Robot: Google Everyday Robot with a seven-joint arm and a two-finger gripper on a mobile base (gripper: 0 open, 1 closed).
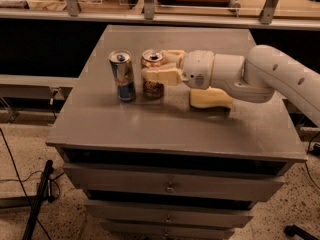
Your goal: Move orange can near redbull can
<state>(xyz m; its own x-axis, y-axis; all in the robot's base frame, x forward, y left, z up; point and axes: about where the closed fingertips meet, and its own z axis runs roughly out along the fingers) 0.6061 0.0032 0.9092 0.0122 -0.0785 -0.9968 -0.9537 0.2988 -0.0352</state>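
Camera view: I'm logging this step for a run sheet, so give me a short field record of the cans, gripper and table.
orange can: upright on the table, being released
redbull can: upright beside the orange can, narrow gap, not touching
gripper: fingers opening around the orange can's upper body
table: grey top over drawers
other: pale yellow block lying under the arm
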